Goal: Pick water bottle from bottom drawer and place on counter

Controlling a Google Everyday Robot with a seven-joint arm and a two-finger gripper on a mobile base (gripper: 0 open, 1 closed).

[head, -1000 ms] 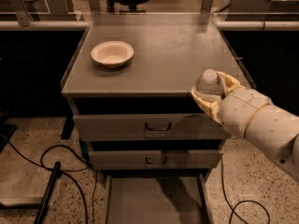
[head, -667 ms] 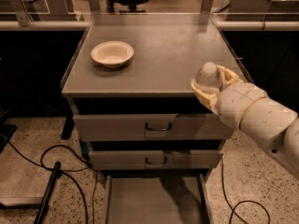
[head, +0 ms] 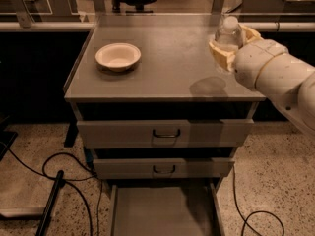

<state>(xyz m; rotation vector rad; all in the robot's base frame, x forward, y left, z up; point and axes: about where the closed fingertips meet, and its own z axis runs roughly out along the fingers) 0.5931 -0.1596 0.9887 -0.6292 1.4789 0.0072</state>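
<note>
**Water bottle held above the counter, not yet set down.**

The water bottle [head: 228, 29] stands upright, cap up, pinched between the cream jaws of the gripper [head: 233, 41] over the right front part of the counter [head: 162, 70]. Its shadow [head: 208, 86] falls apart from it on the grey top, so I judge the base is off the surface. The bowl [head: 118, 56] is well apart to the left, and the bottom drawer [head: 162, 211] stands open below. Recommended: lower straight down, keep the bottle upright and inside the right rim, and release only once the base bears flat.
</note>
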